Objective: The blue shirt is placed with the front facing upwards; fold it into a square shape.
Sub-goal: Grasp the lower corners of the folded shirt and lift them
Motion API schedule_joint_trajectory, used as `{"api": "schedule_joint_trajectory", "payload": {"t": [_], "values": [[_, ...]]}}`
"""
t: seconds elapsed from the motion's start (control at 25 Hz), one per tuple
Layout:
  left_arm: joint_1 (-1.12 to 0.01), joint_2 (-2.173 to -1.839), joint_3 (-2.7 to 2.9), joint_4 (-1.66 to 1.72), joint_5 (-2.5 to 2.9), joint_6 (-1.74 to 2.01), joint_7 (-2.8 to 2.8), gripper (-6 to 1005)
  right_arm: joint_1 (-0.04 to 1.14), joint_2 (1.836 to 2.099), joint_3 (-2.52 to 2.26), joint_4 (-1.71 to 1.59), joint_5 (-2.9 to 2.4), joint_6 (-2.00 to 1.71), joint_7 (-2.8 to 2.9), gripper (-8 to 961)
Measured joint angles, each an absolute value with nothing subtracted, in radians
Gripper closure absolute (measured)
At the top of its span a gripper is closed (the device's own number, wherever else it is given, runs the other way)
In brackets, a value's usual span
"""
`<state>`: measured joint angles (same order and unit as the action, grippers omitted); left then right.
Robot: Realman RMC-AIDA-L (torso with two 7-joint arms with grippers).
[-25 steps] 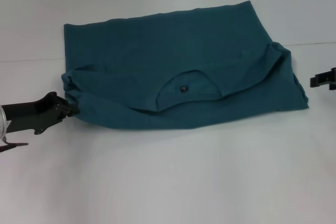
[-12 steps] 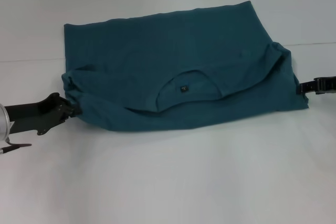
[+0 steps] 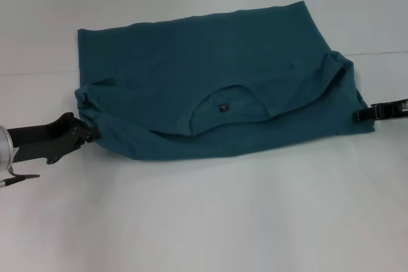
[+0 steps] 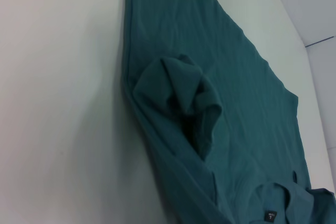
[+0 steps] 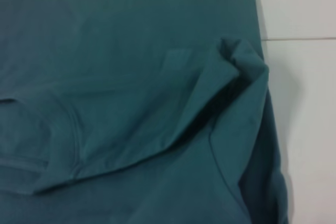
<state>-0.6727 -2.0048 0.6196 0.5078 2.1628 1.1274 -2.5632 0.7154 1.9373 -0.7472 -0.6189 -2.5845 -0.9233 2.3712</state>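
Note:
The blue shirt (image 3: 210, 81) lies on the white table, its near part folded over so only plain teal shows. The ribbed collar (image 3: 255, 101) with a small dark label (image 3: 222, 107) faces up in the middle. No chest print shows. My left gripper (image 3: 91, 135) sits low at the shirt's near left corner, touching the bunched fabric. My right gripper (image 3: 357, 116) sits low at the shirt's near right edge. The left wrist view shows the shirt (image 4: 236, 103) with a bunched sleeve (image 4: 181, 90). The right wrist view shows the shirt (image 5: 131, 51) with a raised fold (image 5: 241, 61).
The white table (image 3: 204, 221) stretches bare in front of the shirt. A thin seam line (image 3: 382, 52) runs across the surface behind it. A silver part of the left arm (image 3: 5, 148) shows at the left edge.
My right gripper has moved in from the right edge and down to the shirt's near right edge. My left gripper has shifted only slightly. The shirt has not moved.

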Motion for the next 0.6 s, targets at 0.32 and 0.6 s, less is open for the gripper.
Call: {"api": "schedule_joint_trajectory", "payload": {"t": [0.32,0.6], "values": [[-0.671,-2.005,0.620,0.508,2.163,1.127,-2.563,981,0.721,1.942,-0.758,-0.583,-2.585,-0.881,2.372,381],[-0.673,-2.005,0.620,0.508,2.163,1.126,-2.563,981,0.723,1.951,-0.769,-0.580,-2.585,-0.867,2.373,382]]}}
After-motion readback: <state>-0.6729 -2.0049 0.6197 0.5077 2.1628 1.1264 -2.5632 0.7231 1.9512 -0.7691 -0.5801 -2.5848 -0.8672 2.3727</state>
